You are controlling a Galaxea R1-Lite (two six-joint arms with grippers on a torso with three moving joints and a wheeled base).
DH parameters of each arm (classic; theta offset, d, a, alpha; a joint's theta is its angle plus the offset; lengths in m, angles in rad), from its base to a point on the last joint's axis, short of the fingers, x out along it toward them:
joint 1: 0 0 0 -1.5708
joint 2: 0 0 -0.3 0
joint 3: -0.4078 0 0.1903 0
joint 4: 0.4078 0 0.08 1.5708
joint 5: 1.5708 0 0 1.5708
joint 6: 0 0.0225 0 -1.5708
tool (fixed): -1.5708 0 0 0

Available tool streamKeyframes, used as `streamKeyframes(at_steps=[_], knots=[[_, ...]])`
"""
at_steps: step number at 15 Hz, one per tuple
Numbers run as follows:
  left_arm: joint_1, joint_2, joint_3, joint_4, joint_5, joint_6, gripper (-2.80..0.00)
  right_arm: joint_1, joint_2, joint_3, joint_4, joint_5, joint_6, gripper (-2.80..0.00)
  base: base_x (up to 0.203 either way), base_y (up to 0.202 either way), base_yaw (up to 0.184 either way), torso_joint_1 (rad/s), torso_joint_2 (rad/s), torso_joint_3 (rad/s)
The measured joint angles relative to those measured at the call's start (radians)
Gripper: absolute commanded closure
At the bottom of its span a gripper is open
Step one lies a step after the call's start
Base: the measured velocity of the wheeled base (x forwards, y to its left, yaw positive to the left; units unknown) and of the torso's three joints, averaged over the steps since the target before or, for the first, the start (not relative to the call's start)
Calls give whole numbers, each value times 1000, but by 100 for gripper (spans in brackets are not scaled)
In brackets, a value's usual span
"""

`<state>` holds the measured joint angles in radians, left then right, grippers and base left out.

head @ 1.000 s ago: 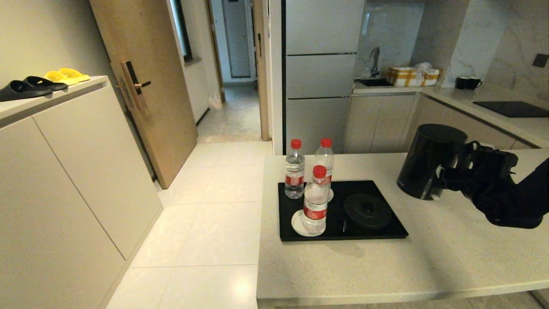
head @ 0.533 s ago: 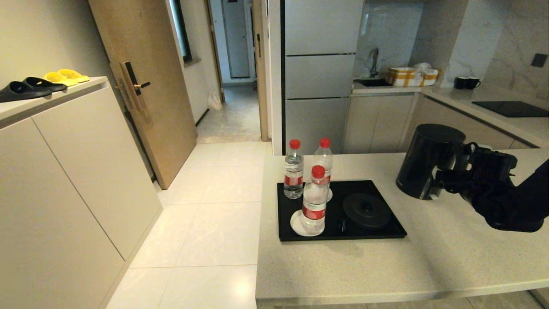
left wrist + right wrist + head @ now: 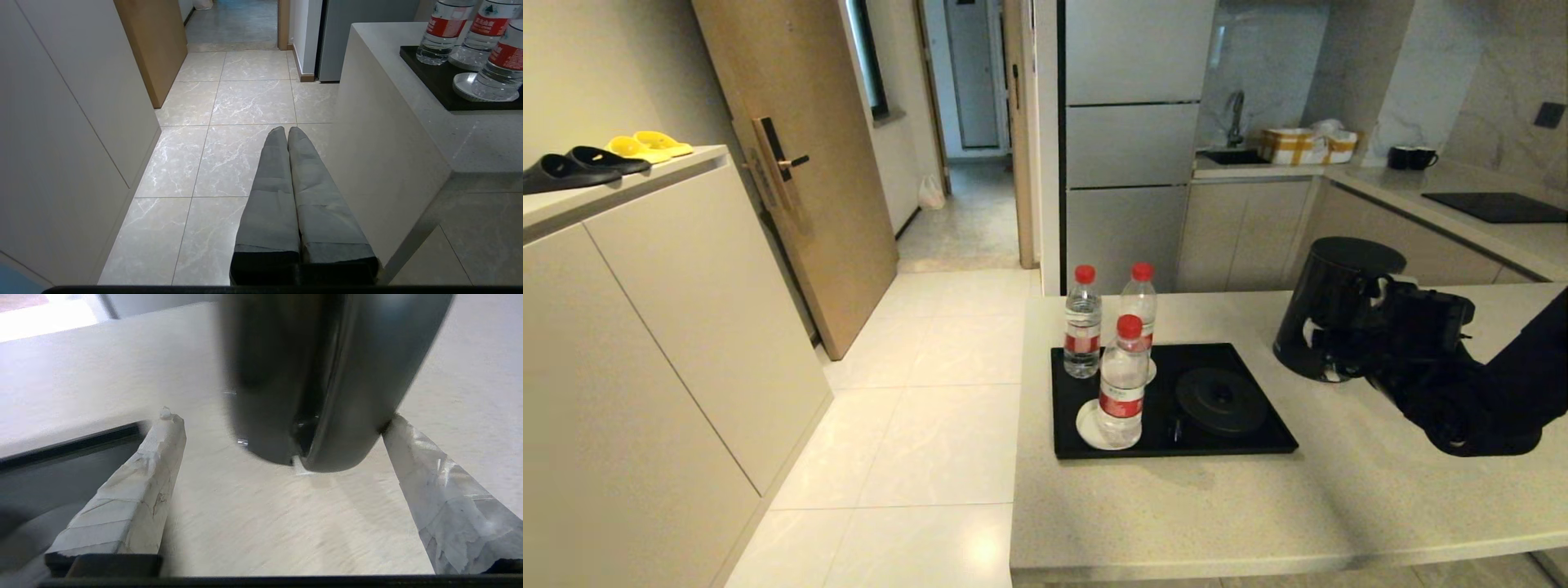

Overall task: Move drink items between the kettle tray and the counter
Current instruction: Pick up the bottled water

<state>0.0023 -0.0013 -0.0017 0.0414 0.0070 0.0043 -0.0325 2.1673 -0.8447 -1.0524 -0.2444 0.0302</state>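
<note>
The tall black kettle (image 3: 1327,302) stands on the beige counter (image 3: 1258,514), to the right of the black kettle tray (image 3: 1176,451). My right gripper (image 3: 1342,353) is open at the kettle's handle side. In the right wrist view the kettle (image 3: 327,375) sits between the spread taped fingers (image 3: 155,465) of that gripper (image 3: 282,418), with nothing gripped. On the tray are the round kettle base (image 3: 1221,400) and three red-capped water bottles (image 3: 1084,322) (image 3: 1141,314) (image 3: 1122,384). My left gripper (image 3: 287,130) hangs shut and empty over the floor beside the counter.
White saucers (image 3: 1086,426) lie under two of the bottles. A cabinet with slippers (image 3: 605,155) stands at the left. A wooden door (image 3: 792,163) and fridge (image 3: 1131,139) are behind, and a black hob (image 3: 1499,207) and mugs (image 3: 1413,157) are on the far worktop.
My right gripper has moved left and closer in on the kettle's handle side. The kettle has shifted only slightly left. Bottles and tray are unchanged.
</note>
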Motion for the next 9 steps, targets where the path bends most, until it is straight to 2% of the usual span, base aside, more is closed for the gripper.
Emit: streamKeyframes(at_steps=[3,6,9], knots=[[0,0,0,-1,0,0,0,81,-48,56,-37,-30,-37,-280,0,0,0,0,0,0],[0,0,0,-1,0,0,0,98,-75,76,-88,-63,-95,-280,0,0,0,0,0,0],[0,0,0,0,0,0,0,121,-110,106,-89,-60,-100,-280,0,0,0,0,0,0]])
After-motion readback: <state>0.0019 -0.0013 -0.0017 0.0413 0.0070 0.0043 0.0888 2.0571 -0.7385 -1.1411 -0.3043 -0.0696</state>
